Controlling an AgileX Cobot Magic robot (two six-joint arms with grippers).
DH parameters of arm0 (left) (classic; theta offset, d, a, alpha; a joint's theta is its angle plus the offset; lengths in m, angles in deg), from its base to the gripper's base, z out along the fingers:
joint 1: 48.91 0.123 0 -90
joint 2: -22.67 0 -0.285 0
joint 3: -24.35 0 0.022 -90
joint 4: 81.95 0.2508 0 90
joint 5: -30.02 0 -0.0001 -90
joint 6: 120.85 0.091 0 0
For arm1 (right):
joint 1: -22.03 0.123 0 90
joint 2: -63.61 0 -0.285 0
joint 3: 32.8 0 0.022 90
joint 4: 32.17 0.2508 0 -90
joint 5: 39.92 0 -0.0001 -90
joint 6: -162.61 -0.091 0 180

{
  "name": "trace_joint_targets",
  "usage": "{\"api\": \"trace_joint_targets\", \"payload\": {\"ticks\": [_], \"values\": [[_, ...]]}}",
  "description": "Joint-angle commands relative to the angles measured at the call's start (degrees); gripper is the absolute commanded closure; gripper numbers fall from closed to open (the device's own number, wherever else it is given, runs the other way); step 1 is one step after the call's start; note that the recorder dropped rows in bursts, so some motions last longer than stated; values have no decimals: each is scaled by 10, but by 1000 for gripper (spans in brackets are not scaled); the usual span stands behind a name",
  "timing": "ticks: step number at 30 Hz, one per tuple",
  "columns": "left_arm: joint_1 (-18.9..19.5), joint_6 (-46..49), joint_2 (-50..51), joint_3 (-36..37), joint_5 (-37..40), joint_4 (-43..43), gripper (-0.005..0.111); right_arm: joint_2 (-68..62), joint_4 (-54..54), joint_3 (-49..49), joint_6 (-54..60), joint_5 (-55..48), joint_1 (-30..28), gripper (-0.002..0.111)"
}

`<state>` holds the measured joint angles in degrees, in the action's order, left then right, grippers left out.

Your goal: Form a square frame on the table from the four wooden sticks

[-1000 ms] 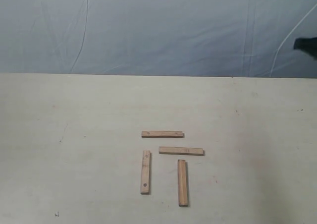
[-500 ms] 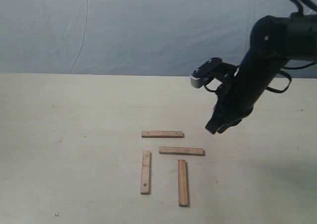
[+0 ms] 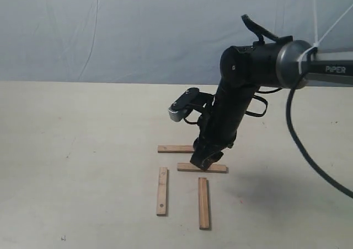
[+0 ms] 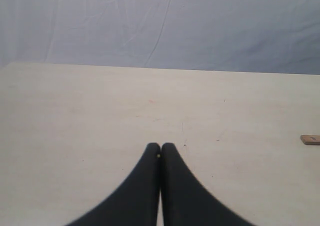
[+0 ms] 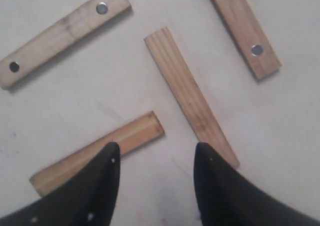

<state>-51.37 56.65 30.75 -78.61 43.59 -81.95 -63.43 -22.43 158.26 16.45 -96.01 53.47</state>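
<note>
Four wooden sticks lie apart on the table (image 3: 66,150); no square frame shows. One stick (image 3: 175,149) lies crosswise at the back, another (image 3: 216,168) crosswise just in front. Two point toward the front: a dotted one (image 3: 161,191) and a plain one (image 3: 204,203). My right gripper (image 3: 203,162) hangs low over the two crosswise sticks, hiding part of each. The right wrist view shows that gripper (image 5: 157,148) open, bare table between its fingers, a plain stick (image 5: 100,151) beside one finger and another (image 5: 190,96) beside the other. My left gripper (image 4: 160,146) is shut and empty.
A wrinkled blue-grey backdrop (image 3: 138,34) rises behind the table's far edge. The right arm (image 3: 259,67) reaches in from the right with a black cable (image 3: 309,155) hanging below it. A stick end (image 4: 310,139) shows at the edge of the left wrist view.
The right arm has swung in from the right and come down over the two crosswise sticks. The sticks have not moved.
</note>
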Motion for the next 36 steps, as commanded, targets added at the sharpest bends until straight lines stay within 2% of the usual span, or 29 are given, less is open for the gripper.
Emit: {"api": "trace_joint_targets", "payload": {"ticks": [1, 9, 16, 22, 27, 32, 36], "values": [[1, 1, -3, 2, 2, 3, 107, -44, 19, 53, -101, -64, 1, 63], [1, 1, -3, 2, 2, 3, 107, -52, 11, 28, -257, -82, 1, 63], [1, 1, -3, 2, 2, 3, 107, -52, 12, -65, -364, 8, 31, 63], [0, 1, -3, 2, 2, 3, 107, -28, 10, -68, -403, 43, 58, 47], [0, 1, -3, 2, 2, 3, 107, -16, -15, -69, -457, 30, 62, 56], [0, 1, -3, 2, 2, 3, 107, -16, -84, -91, -523, 60, 93, 56], [0, 1, -3, 2, 2, 3, 107, -16, -93, -106, -538, 80, 109, 56]]}}
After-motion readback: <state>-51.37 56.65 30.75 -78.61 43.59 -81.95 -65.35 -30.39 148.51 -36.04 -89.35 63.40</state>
